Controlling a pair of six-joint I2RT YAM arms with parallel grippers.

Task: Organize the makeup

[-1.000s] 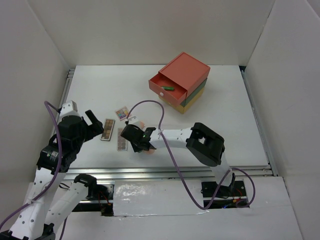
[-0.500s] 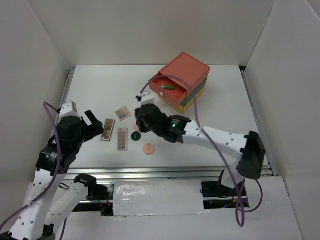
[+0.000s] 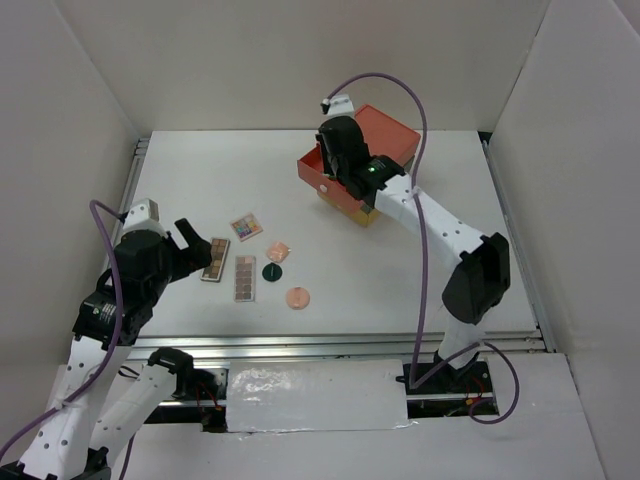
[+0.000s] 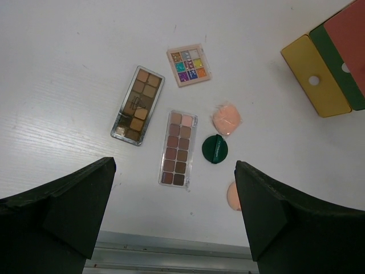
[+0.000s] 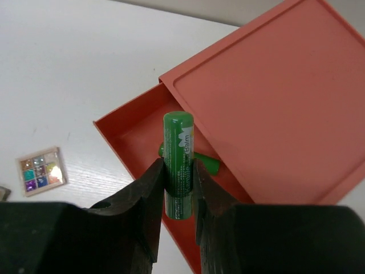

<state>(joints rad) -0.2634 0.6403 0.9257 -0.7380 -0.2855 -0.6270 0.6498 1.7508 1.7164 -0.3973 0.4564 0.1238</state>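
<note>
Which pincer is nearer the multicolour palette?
Left. The left pincer hangs open just left of the palette. The right pincer is farther off, over the open orange drawer, shut on a green tube.

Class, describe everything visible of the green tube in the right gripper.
The green tube is a small glossy plastic-looking cylinder with a flat end and white print ending in "Balm". The right gripper is shut on its near half, a finger on each side. It is held over the open orange drawer, where a second tube lies.
</note>
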